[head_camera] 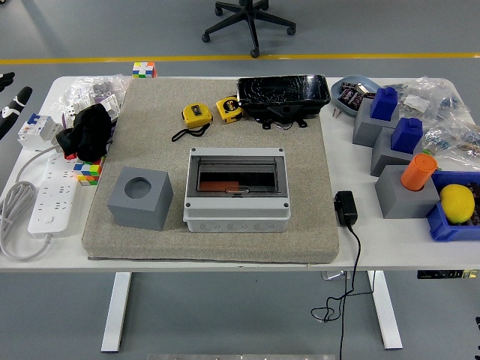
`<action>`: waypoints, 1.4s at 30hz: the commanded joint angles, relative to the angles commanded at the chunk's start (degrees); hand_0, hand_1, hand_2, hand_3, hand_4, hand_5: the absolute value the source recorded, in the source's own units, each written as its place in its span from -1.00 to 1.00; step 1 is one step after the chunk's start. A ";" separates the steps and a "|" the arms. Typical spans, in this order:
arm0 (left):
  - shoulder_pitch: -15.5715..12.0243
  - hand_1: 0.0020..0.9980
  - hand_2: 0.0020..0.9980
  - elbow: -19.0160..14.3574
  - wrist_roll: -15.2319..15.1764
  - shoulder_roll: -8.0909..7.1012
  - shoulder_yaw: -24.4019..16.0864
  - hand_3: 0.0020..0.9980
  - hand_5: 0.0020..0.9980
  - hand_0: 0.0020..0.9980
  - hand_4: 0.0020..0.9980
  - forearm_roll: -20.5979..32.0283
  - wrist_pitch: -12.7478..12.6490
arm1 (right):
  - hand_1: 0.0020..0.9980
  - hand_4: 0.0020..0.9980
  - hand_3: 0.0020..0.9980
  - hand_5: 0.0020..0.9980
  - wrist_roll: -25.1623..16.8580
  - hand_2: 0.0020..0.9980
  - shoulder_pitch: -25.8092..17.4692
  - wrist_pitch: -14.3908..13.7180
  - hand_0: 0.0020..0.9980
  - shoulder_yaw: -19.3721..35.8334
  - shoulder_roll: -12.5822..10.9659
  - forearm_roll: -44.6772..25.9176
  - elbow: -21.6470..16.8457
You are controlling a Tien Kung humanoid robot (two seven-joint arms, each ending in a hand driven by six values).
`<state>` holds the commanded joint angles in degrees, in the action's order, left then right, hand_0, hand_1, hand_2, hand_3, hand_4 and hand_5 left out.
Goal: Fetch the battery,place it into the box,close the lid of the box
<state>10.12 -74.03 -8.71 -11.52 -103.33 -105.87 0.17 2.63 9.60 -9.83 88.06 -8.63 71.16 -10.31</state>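
Head view: the box (237, 188) sat mid-mat, lid apparently shut, long axis left-right. No battery could be identified with certainty. Only the left robot hand (9, 101) showed, far left of the box; it was open and empty.

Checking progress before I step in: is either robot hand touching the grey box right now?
No. The grey box sits alone mid-mat; only the left hand shows, out at the far left edge.
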 joint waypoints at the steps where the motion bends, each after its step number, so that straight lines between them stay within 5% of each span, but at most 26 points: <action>1: -0.05 0.90 0.80 0.04 0.03 0.03 -0.03 0.76 1.00 1.00 1.00 -0.05 0.03 | 0.50 1.00 0.59 1.00 0.02 0.49 -0.05 0.00 0.58 0.02 -0.01 0.05 0.00; 42: -0.06 0.92 0.81 0.09 0.06 -0.52 1.05 0.77 1.00 1.00 1.00 -0.44 0.29 | 0.50 1.00 0.59 1.00 0.19 0.50 0.02 0.08 0.59 -0.53 -0.33 -0.23 0.00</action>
<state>10.06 -73.94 -8.64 -12.04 -102.28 -106.31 0.46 2.82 9.62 -9.74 87.54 -8.96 70.93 -10.31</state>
